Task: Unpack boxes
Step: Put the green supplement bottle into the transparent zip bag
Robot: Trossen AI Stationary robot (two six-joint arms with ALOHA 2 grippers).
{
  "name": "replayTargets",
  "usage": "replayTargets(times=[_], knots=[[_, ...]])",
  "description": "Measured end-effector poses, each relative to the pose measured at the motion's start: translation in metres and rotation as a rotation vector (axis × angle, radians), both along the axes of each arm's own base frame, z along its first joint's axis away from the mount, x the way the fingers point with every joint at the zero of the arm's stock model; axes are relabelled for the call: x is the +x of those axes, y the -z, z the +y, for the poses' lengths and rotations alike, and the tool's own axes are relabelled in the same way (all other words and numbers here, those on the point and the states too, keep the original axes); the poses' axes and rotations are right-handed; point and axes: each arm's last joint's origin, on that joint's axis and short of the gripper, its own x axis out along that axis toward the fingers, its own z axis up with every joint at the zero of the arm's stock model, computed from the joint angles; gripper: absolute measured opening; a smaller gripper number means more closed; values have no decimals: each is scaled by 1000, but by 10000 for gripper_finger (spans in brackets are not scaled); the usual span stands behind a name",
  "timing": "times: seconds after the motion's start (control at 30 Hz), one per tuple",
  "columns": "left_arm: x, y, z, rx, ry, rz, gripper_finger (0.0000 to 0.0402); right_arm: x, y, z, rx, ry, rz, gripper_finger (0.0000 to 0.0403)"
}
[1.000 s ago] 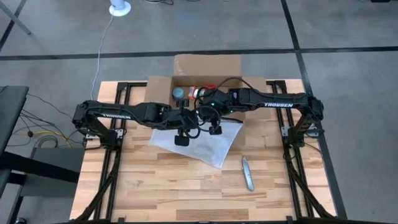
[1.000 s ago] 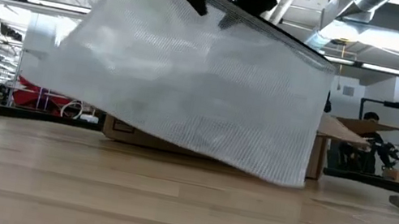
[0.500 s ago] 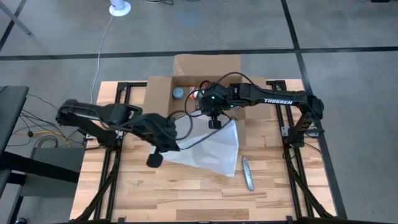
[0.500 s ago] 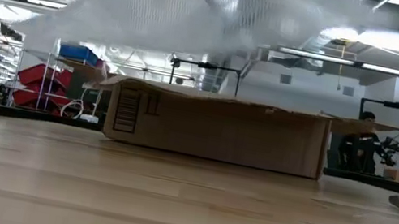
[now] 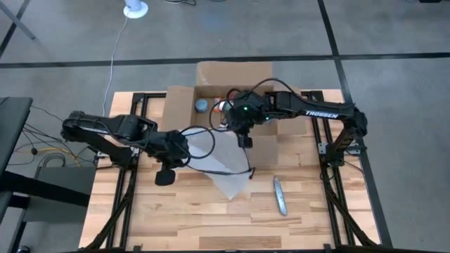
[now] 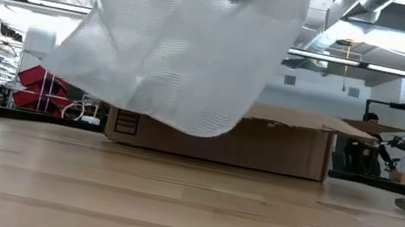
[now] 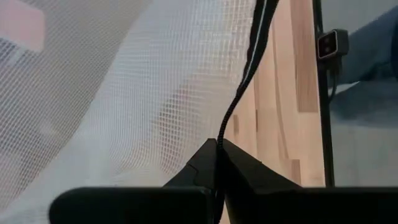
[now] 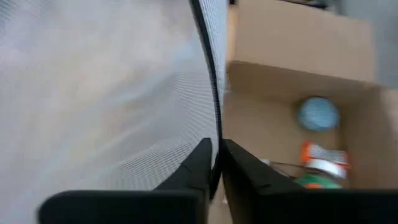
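You had the mesh bag [image 5: 221, 160] lifted off the tabletop [image 5: 176, 218] between both arms. The left end effector [image 7: 219, 163] was clamped on the bag's dark zipper edge, left of the middle of the tabletop, and the right end effector [image 8: 214, 163] was clamped on the same edge, just near of the box [image 5: 232, 88]. The box sat open at the far edge of the tabletop, its flaps spread outward. Inside it you could see a blue round thing [image 8: 318, 114] and an orange and white item [image 8: 320, 157] with something green beside it. From table height the hanging bag covered the upper left of the box front [image 6: 280, 148] and blocked much of the room beyond. A gray utility knife [image 5: 280, 196] lay on the tabletop near the right side, apart from the bag. A white fan base [image 5: 135, 9] stood on the floor beyond the tabletop.
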Motion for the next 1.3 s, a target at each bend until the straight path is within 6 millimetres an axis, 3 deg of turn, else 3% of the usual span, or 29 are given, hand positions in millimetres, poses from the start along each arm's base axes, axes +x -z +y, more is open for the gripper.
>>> replayTargets(times=[0.2,0.4,0.53,0.77,1.1,1.3], knots=[[-12,3,-7,-31,-53,108,0,-14,-12,-11,-63,-17,62,139],[-38,-8,-20,-21,-98,58,0,-18,0,-53,-116,140,151,179],[-46,-17,-20,14,-138,-55,0,-7,27,-93,-93,227,213,182],[-49,-19,-20,54,-132,-77,0,14,102,-147,-38,289,391,196],[-50,-18,-23,45,-108,-71,0,26,177,-187,17,319,512,242],[-50,-18,-23,55,-89,-71,0,32,195,-185,29,267,543,216]])
